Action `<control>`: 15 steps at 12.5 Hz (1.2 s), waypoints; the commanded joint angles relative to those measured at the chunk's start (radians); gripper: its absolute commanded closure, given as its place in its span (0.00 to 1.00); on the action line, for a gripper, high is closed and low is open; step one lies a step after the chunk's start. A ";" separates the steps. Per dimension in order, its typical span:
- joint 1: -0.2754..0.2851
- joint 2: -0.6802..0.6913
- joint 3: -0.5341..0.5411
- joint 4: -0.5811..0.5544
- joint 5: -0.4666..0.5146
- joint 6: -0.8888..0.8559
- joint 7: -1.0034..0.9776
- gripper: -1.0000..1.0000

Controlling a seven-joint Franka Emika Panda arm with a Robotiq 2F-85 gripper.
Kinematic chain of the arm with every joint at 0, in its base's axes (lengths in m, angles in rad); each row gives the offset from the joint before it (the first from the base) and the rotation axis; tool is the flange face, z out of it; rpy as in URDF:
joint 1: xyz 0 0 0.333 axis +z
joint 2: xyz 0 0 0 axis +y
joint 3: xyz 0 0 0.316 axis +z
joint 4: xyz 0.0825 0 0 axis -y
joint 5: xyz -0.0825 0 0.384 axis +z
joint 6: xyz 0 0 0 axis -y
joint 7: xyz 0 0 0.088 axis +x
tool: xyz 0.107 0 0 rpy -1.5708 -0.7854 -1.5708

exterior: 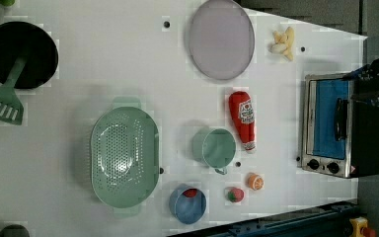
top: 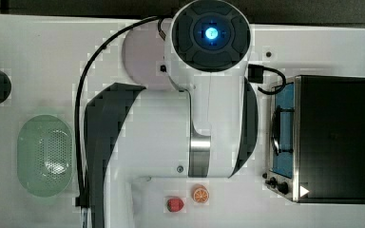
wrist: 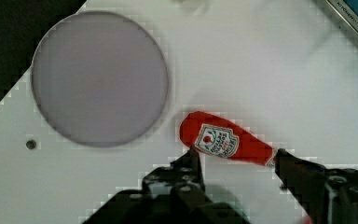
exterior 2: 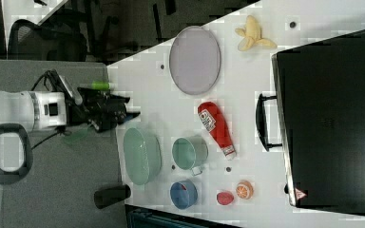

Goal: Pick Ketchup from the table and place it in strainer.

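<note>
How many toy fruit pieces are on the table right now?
4, maybe more hidden: a peeled banana by the purple plate, an orange half and strawberry near the toaster oven, and a red piece in the blue bowl.

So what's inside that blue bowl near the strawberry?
The blue bowl holds a small red piece by its rim. What it is, I can't tell, and the bowl's wall hides whatever's beneath it.
</note>
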 commanded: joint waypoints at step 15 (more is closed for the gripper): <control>-0.103 -0.133 0.107 -0.378 0.019 0.186 -0.766 0.00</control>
